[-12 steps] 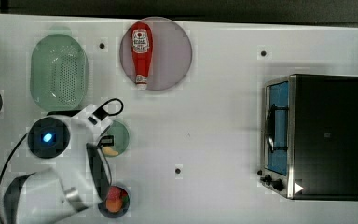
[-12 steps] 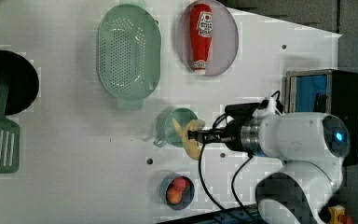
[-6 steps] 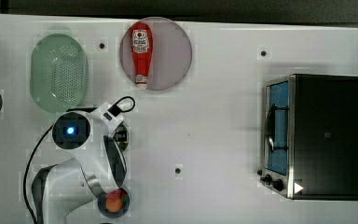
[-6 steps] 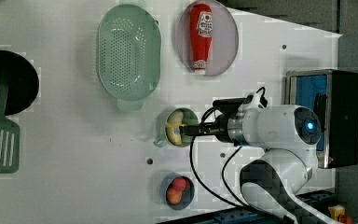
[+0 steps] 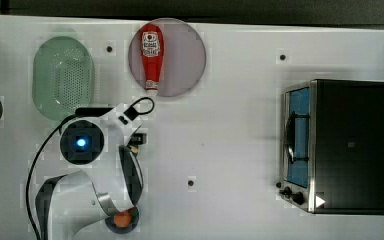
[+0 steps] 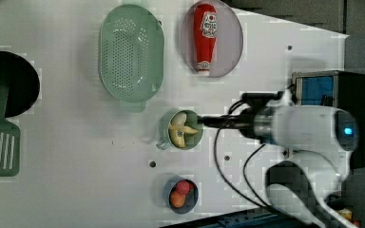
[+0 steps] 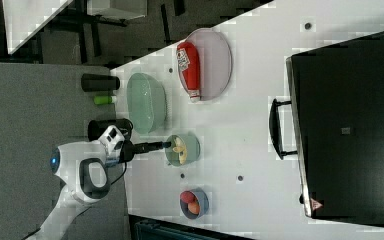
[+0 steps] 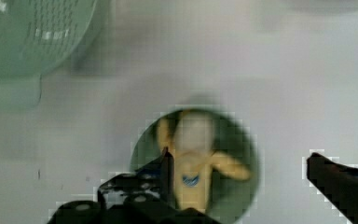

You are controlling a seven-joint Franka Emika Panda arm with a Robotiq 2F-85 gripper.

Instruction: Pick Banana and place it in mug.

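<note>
In the left view, the colander [image 6: 131, 53] lies toward the table's [image 6: 76, 142] far edge, and just beside it the mug [image 6: 184, 129] holds the banana [image 6: 181, 130]. The gripper [image 8: 242, 172] sits over the mug, fingers [image 8: 340, 179] spread wide apart, gripping nothing. A bowl of fruit [image 6: 181, 194] sits by the near edge.

Ketchup bottle [image 5: 151, 57] on round plate [image 5: 187, 60]

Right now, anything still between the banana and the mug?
No. The banana already lies inside the mug, seen in the left, right and wrist views. The gripper is open above the mug's mouth with nothing in it, and nothing visible sits over the mug.
</note>
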